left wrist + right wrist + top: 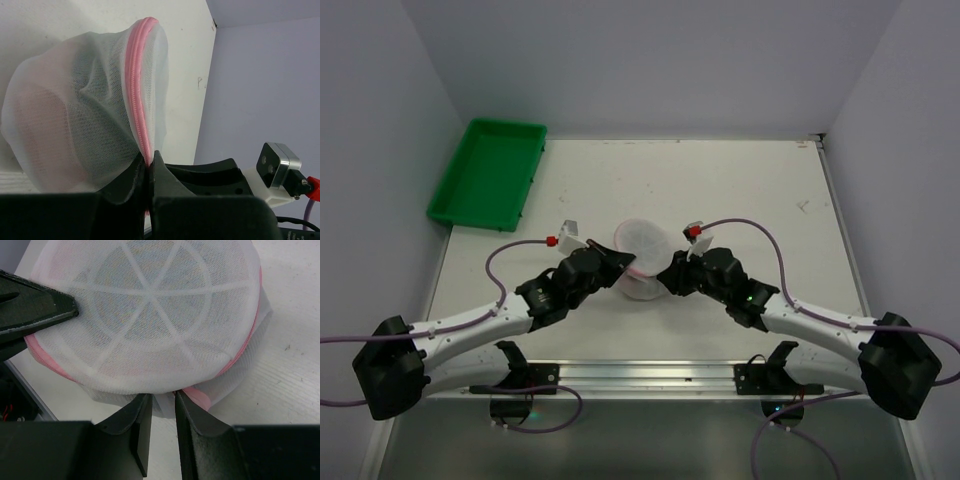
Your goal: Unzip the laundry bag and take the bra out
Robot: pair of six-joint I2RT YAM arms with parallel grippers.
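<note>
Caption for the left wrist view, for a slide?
Left gripper shut on the pink zipper trim of the white mesh laundry bag.

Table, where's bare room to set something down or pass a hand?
Bare: the right half of the table behind the right arm, and the strip between the laundry bag, green tray and back wall. Crowded: centre front, where left gripper and right gripper meet at the bag.
</note>
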